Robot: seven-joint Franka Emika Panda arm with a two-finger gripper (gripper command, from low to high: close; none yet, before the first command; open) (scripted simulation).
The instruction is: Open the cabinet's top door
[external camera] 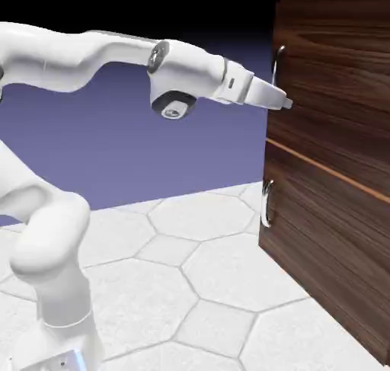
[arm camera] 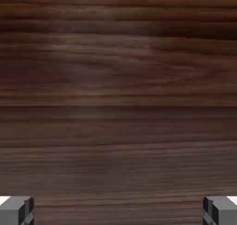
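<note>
The cabinet (external camera: 327, 171) is a dark walnut box at the exterior view's right. Its top door (external camera: 335, 65) is shut and carries a curved silver handle (external camera: 278, 63) at its left edge. My gripper (external camera: 284, 101) points at the door's face to the right of that handle, in from the door's left edge. In the hand view the top door's wood (arm camera: 118, 90) fills the picture and no handle shows. The gripper (arm camera: 118, 211) is open, its grey fingertips (arm camera: 16, 210) standing far apart at the bottom corners with nothing between them.
Below a thin light seam lies the lower door (external camera: 327, 240), with its own silver handle (external camera: 266, 203). The white hexagon-patterned floor (external camera: 183, 278) stretches from the cabinet's foot to the arm's base (external camera: 61, 301).
</note>
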